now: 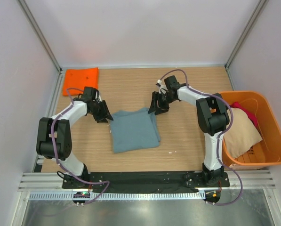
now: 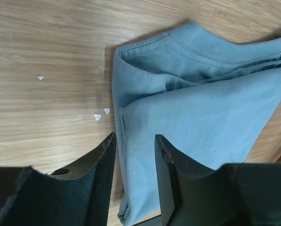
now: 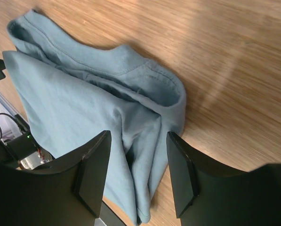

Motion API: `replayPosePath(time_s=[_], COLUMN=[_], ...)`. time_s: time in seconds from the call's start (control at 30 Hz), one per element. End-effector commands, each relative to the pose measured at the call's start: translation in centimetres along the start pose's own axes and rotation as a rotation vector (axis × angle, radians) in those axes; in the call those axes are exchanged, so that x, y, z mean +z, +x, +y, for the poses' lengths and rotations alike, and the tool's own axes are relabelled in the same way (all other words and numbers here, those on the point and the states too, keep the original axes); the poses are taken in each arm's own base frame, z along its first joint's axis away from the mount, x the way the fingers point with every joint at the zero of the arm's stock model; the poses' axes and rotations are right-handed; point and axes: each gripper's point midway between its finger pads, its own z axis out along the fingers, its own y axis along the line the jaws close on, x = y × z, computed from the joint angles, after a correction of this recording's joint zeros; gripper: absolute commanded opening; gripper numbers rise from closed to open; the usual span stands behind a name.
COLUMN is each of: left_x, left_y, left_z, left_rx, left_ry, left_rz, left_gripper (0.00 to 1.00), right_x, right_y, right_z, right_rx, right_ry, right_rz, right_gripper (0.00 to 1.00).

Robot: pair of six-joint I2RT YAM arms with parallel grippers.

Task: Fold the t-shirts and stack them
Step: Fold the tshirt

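Between left fingers (image 2: 102,165) and right fingers (image 3: 95,160), folded grey-blue t-shirt (image 1: 133,129) lay on table (image 1: 131,89). Both pairs stood part open, gripping nothing, tips at its far corners. Risk was tip snagging loose top layer, dragging fold apart. Outboard of right fingers, orange tub (image 1: 258,160) held beige t-shirt (image 1: 241,134) and red t-shirt (image 1: 247,113).

Grey-blue t-shirt (image 1: 134,129) soft matt cloth (stitched seams); table (image 1: 131,89) wood-grain.

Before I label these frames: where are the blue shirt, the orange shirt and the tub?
blue shirt (image 1: 134,131), top view, middle of the fold
orange shirt (image 1: 81,80), top view, its centre
tub (image 1: 258,160), top view, near wall
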Motion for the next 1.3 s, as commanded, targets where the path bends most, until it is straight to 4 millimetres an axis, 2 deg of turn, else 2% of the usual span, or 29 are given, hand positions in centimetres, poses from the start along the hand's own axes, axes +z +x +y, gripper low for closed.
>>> replayPosePath(time_s=[0.0,0.4,0.6,0.63,0.7,0.73,0.77,0.87,0.93,0.97,1.0,1.03,1.07,1.13,1.17,1.2,1.27], left_x=[-0.3,1.6,2.0,2.0,2.0,1.8,1.5,-0.1,-1.2,-2.5,-3.1,-3.4,-5.0,-5.9,-7.2,-7.8,-8.8], left_y=[-2.3,-3.0,-3.9,-3.9,-4.1,-4.2,-4.3,-4.3,-3.6,-3.6,-3.3,-2.3,-2.2,-0.9,-0.7,-0.3,0.7], left_z=[-1.1,-0.9,-1.3,-1.3,-1.4,-1.6,-1.7,-2.2,-2.3,-2.8,-3.0,-2.8,-3.4,-3.2,-3.7,-3.9,-3.9], left_rx=[0.022,0.003,-0.005,-0.005,-0.005,-0.006,-0.004,-0.003,-0.006,-0.003,-0.004,-0.014,-0.007,-0.014,-0.007,-0.004,-0.004], left_ry=[0.039,0.044,0.055,0.055,0.060,0.062,0.066,0.075,0.072,0.090,0.097,0.098,0.122,0.126,0.149,0.160,0.171], left_rz=[-0.068,-0.048,-0.061,-0.061,-0.062,-0.069,-0.077,-0.105,-0.102,-0.127,-0.132,-0.117,-0.149,-0.142,-0.168,-0.175,-0.172], left_gripper=[0.40,0.38,0.31,0.26,0.15,0.05,0.01,0.00,0.00,0.00,0.00,0.00,0.00,0.00,0.00,0.00,0.00], right_x=[0.0,1.4,2.1,2.2,2.2,1.9,1.6,-0.1,-0.9,-2.0,-2.5,-2.8,-4.1,-4.6,-6.0,-6.3,-7.1], right_y=[-1.4,-0.9,-1.0,-1.1,-1.2,-1.4,-1.3,-1.3,-0.4,-0.3,0.5,1.1,1.2,2.8,3.0,4.0,4.6], right_z=[2.4,2.0,2.1,2.2,2.7,3.2,3.7,5.3,5.9,6.9,6.9,7.3,8.2,8.1,9.2,9.0,9.8], right_rx=[-0.055,-0.043,-0.050,-0.052,-0.060,-0.067,-0.067,-0.079,-0.072,-0.082,-0.067,-0.067,-0.077,-0.051,-0.063,-0.051,-0.040], right_ry=[-0.043,-0.026,-0.017,-0.019,-0.022,-0.024,-0.028,-0.034,-0.028,-0.037,-0.034,-0.028,-0.036,-0.023,-0.037,-0.033,-0.039], right_rz=[-0.031,-0.008,-0.004,-0.004,-0.008,-0.017,-0.020,-0.043,-0.038,-0.058,-0.052,-0.049,-0.071,-0.056,-0.084,-0.075,-0.093], right_gripper=[0.56,0.57,0.52,0.42,0.30,0.17,0.12,0.02,0.01,0.01,0.01,0.01,0.01,0.01,0.01,0.01,0.01])
